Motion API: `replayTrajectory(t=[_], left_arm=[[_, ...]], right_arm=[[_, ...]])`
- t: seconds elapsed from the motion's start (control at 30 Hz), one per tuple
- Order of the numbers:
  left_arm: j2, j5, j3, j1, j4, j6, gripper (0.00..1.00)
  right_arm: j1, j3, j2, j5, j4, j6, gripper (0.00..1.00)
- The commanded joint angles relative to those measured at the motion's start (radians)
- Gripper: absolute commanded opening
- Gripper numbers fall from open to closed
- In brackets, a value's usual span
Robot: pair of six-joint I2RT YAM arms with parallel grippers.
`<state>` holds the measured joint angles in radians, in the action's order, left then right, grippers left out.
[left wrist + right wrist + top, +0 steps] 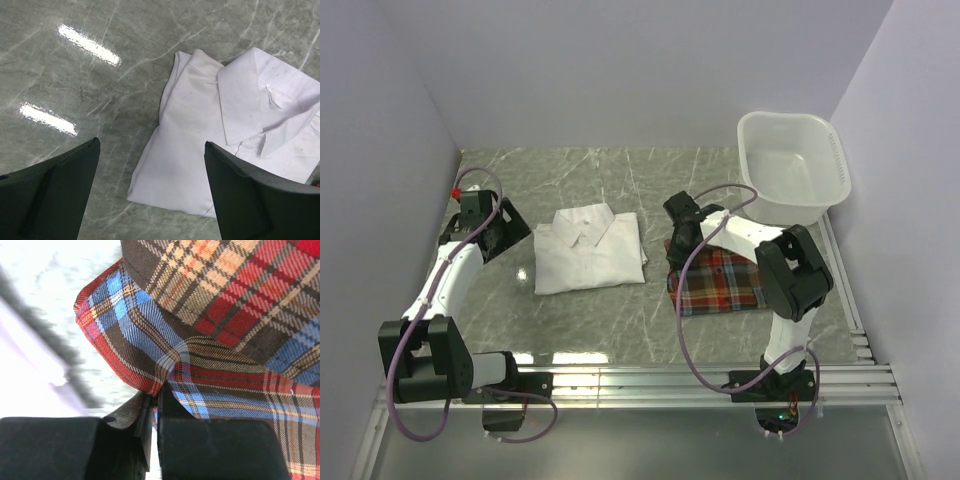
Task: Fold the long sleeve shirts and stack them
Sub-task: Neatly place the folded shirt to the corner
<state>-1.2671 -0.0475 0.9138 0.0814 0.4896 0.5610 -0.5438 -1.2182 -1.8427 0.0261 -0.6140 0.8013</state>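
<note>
Grey marble tabletop (650,320), and the folded white shirt (588,250) lies at centre, the left gripper (151,150) hovering over its left edge, jaws wide. The right gripper (155,400) pinches a fold of the plaid shirt (725,285), lying just right of the white one. The white plastic basin (800,210) stands in the far right corner, apart from both shirts.

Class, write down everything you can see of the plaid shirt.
The plaid shirt is woven cloth checked in red, orange, blue, brown and cream. It lies folded into a rough rectangle on the right of the table. The right gripper is shut on a folded edge of it.
</note>
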Motion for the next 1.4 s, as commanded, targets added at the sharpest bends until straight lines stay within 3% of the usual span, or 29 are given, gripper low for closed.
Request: replayTrajectory(t=[0.0, 0.23, 0.43, 0.53, 0.77, 1.37], left_arm=[[0.002, 0.017, -0.007, 0.001, -0.028, -0.016, 0.91], [-0.018, 0.031, -0.009, 0.003, -0.028, -0.016, 0.92], [-0.04, 0.055, -0.01, 0.001, -0.031, -0.016, 0.92], [-0.058, 0.075, -0.012, 0.001, -0.031, -0.016, 0.92], [-0.144, 0.135, -0.016, 0.003, -0.032, -0.016, 0.92], [-0.348, 0.215, 0.013, 0.001, -0.062, -0.026, 0.9]], right_arm=[[-0.019, -0.069, -0.01, -0.055, 0.056, 0.075, 0.07], [-0.057, -0.136, -0.026, -0.057, 0.053, 0.062, 0.18], [-0.09, -0.141, 0.088, 0.014, 0.04, -0.059, 0.58], [-0.107, -0.129, 0.131, -0.001, 0.088, -0.118, 0.67], [-0.114, -0.136, 0.062, -0.15, 0.218, -0.172, 0.71], [-0.113, -0.165, -0.156, -0.141, 0.333, -0.195, 0.74]])
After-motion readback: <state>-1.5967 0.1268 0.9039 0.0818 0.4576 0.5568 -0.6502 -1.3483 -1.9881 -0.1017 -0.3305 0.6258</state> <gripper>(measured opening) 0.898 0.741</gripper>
